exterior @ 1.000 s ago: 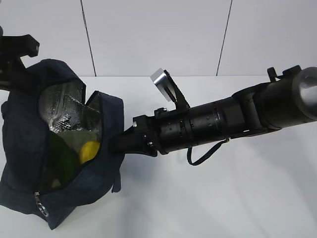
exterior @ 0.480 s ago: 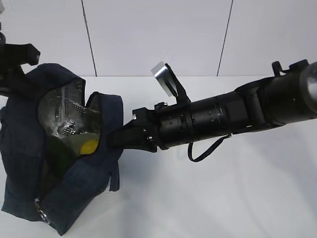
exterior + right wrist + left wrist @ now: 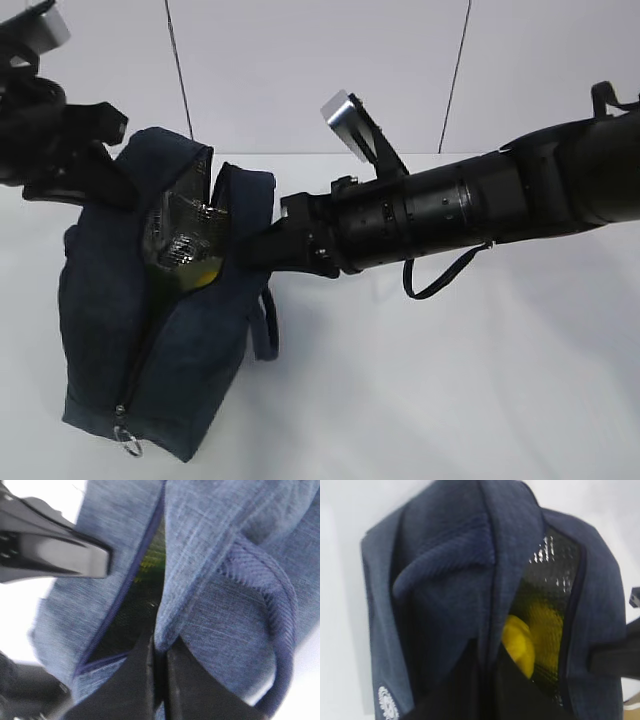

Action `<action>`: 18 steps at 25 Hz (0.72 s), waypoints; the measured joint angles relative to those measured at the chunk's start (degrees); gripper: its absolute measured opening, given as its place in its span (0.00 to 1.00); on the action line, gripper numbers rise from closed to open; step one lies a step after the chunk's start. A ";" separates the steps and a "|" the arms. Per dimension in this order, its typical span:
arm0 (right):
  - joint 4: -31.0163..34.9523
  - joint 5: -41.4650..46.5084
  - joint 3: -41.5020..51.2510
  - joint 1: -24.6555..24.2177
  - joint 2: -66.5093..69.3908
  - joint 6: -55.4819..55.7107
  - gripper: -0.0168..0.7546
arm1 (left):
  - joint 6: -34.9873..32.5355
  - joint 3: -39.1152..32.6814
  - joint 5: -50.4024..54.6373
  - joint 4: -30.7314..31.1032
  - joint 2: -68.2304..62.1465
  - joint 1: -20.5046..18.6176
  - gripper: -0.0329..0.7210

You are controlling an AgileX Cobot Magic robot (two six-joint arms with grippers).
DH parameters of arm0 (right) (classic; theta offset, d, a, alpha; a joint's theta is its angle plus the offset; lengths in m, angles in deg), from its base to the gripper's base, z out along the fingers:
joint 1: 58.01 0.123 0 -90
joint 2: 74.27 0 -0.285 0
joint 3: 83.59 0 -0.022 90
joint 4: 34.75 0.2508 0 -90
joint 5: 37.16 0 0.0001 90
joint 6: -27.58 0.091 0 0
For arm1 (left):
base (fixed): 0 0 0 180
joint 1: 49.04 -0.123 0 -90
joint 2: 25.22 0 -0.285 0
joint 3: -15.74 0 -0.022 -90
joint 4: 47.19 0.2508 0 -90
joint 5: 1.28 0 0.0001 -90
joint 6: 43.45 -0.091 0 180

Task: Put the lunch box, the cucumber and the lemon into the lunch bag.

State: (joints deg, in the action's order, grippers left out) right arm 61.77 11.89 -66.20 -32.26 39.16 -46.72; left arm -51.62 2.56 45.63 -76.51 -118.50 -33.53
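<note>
On the white worktop (image 3: 450, 400), toward the left of the exterior view, stands the dark navy lunch bag (image 3: 120, 330), upright and slightly tilted, its base on the surface and its mouth gaping at the top to show silver foil lining (image 3: 180, 232). Its zipper ends low on the front edge at a metal ring pull (image 3: 128, 441), and a looped handle (image 3: 268, 325) hangs down its right side. The left gripper (image 3: 487, 670) is clamped on the fabric rim of the bag's left wall, jaws pressed together on the cloth; the right gripper (image 3: 159, 665) is likewise closed on the opposite rim, so the opening is held between the two arms. Inside, the yellow lemon (image 3: 519, 645) lies against the lining just within the mouth, seen most clearly in the left wrist view. A dark green patch beside it is too dim to identify. The lunch box cannot be made out.
</note>
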 joint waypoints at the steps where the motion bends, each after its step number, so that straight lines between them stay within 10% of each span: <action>1: -0.30 -0.44 0.00 -0.29 -0.47 0.15 0.03 | -2.09 -1.11 -1.00 -2.61 0.00 0.00 0.03; 9: -14.34 -3.60 0.00 -1.52 -4.21 9.66 0.03 | -25.38 -13.30 -7.24 -30.32 -0.09 0.41 0.03; 18: -27.46 -4.75 -5.40 -1.65 -5.90 17.79 0.03 | -34.73 -14.15 -12.57 -40.89 -0.09 4.67 0.03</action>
State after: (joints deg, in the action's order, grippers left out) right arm 34.31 7.13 -71.60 -33.91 33.26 -28.93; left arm -86.34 -11.59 33.05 -117.40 -118.59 -28.86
